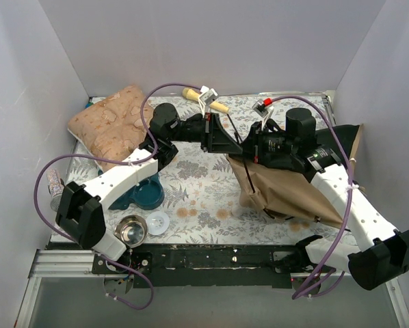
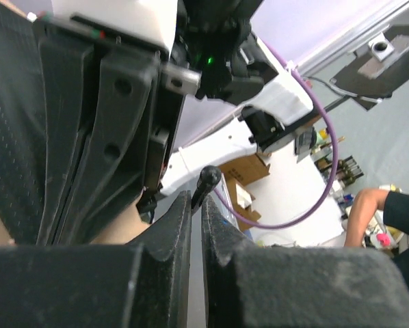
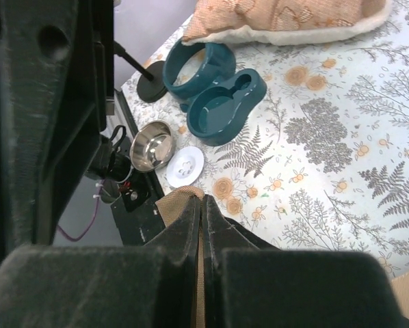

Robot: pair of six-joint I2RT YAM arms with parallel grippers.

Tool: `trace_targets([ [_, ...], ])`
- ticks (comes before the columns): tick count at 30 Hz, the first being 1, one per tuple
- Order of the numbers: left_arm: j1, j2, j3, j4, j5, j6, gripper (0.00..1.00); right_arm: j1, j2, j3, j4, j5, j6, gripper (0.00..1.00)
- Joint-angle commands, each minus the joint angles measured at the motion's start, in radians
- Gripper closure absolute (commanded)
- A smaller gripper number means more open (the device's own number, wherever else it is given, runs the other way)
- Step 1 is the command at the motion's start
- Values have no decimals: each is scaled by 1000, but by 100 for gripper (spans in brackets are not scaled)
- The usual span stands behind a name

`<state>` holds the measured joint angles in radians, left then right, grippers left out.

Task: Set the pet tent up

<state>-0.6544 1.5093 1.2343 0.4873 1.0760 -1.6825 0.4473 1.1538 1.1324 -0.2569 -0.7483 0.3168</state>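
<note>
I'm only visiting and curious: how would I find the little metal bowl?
Find the floral table, near left corner, by the left arm. Nearer the edge than the teal feeder sits the steel bowl, beside a white disc; it alone is shiny metal.

You'll see the pet tent [image 1: 286, 188] is matt tan cloth, the cushion [image 1: 109, 123] soft patterned fabric, the bowl [image 3: 153, 145] shiny bare metal, the teal feeder [image 3: 221, 102] smooth glossy plastic, the tablecloth [image 3: 341, 123] printed cloth.

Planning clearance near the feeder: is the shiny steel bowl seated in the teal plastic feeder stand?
No, the shiny steel bowl sits outside the teal plastic feeder stand, beside a round white lid.
</note>
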Motion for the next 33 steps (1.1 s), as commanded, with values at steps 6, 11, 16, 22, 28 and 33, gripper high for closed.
trace_targets([
  [6,-48,77,119,157,-136,-200,100,16,21,15,65,79,8,99],
  [11,-70,77,110,177,-154,-220,100,14,46,30,59,104,2,99],
  [16,-79,86,116,181,-165,-226,100,14,66,33,51,121,2,99],
  [22,-48,6,-24,103,-68,-214,100,14,63,62,39,110,-45,99],
  [28,-50,-89,-202,-8,71,-113,100,14,46,87,84,14,-45,99],
  [33,-44,-109,-236,-127,105,-4,100,13,55,125,101,-109,-36,99],
])
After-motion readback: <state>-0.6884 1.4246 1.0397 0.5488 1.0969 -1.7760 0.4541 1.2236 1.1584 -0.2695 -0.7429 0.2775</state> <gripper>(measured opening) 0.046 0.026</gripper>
